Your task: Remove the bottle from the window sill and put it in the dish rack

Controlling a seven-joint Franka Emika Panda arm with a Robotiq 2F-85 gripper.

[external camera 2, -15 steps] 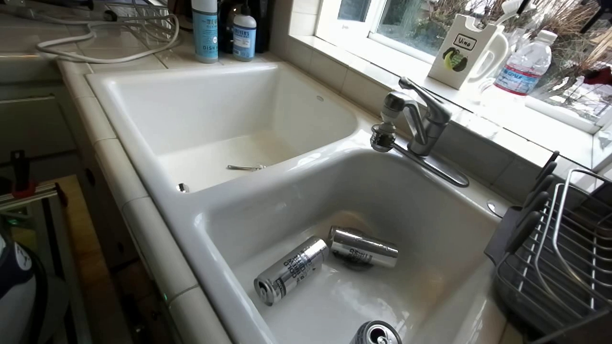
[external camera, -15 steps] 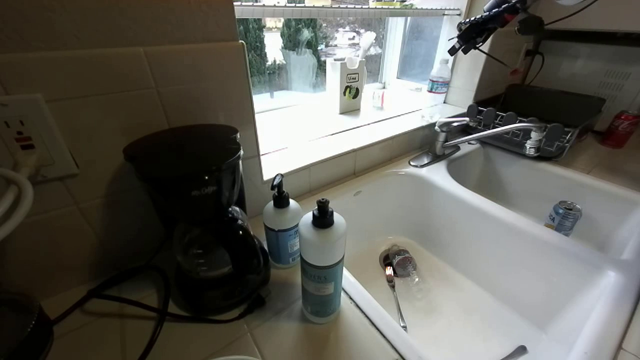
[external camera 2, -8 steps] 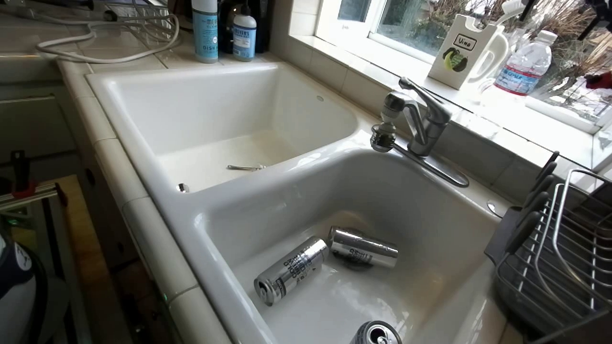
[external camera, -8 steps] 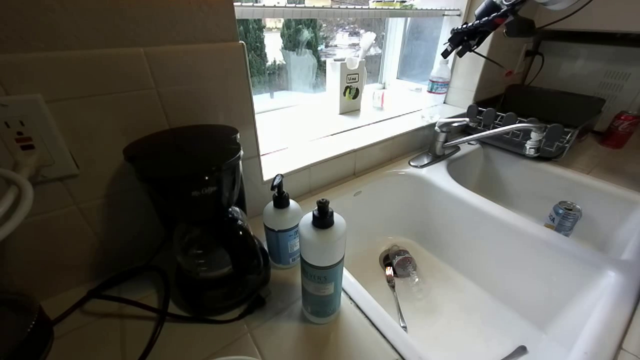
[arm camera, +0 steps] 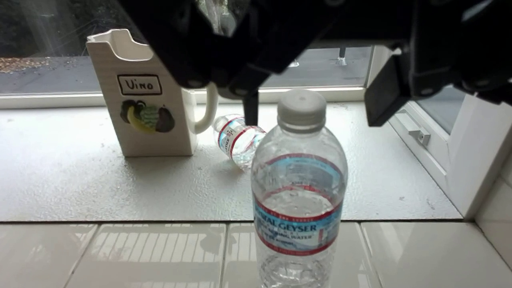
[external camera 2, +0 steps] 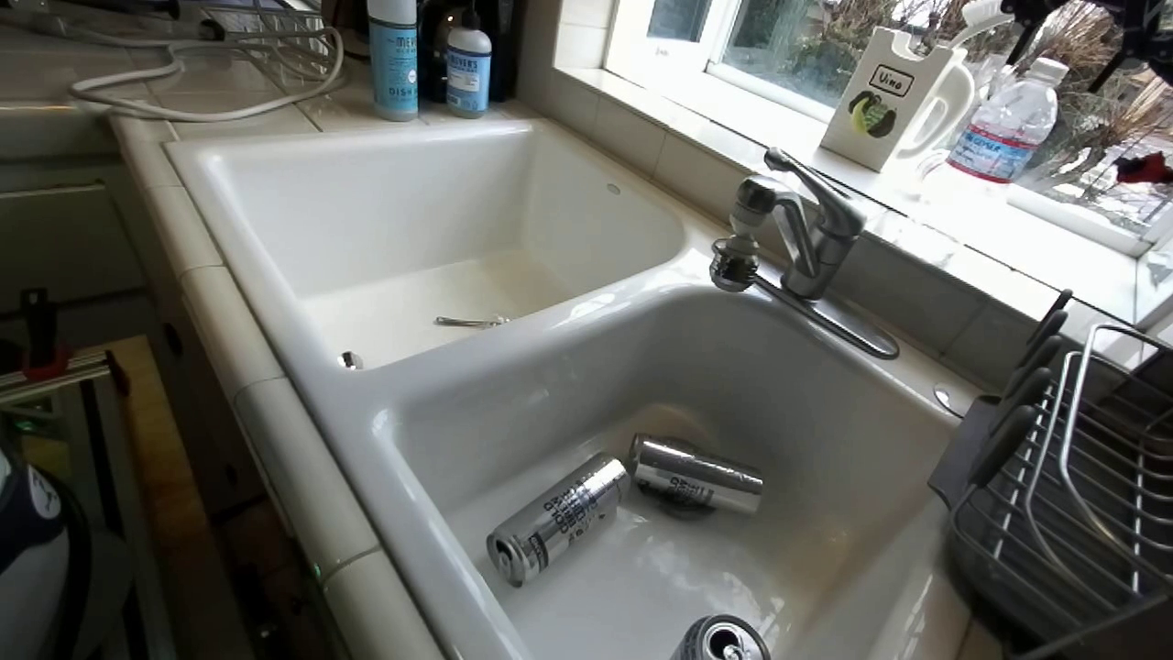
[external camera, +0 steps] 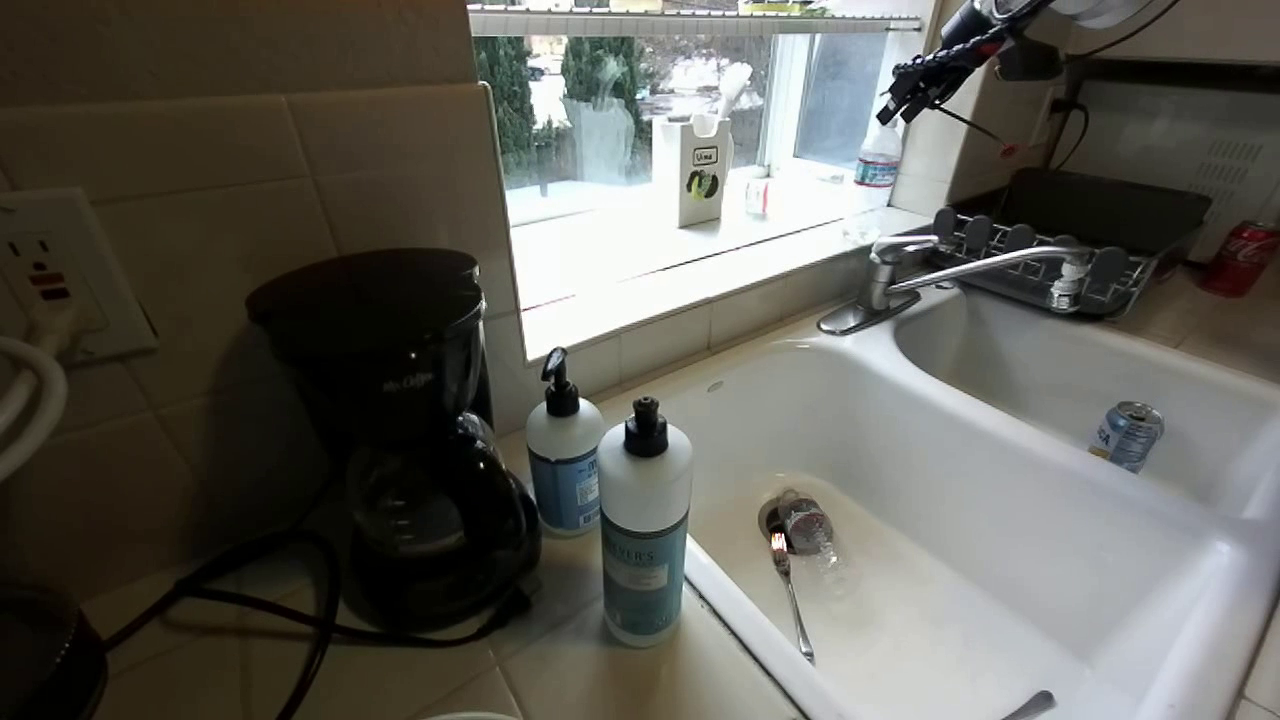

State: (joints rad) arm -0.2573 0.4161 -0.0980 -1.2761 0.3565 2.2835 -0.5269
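The bottle, clear plastic with a white cap and a red-and-blue label, stands upright on the window sill. It shows in the wrist view and in both exterior views. The sill is white and bright. My gripper is open and empty. In the wrist view the cap appears between its fingers; contact cannot be told. In an exterior view the gripper is just above the bottle and overlaps its cap. The dark dish rack with metal wires stands beside the sink.
A white "Vino" jug and a second bottle lying on its side are on the sill behind the bottle. The faucet stands at the double sink. Several cans lie in the sink. A red can stands by the rack.
My gripper has moved down and towards the bottle, to the left in both exterior views, and is now over its cap. The bottle has not moved.
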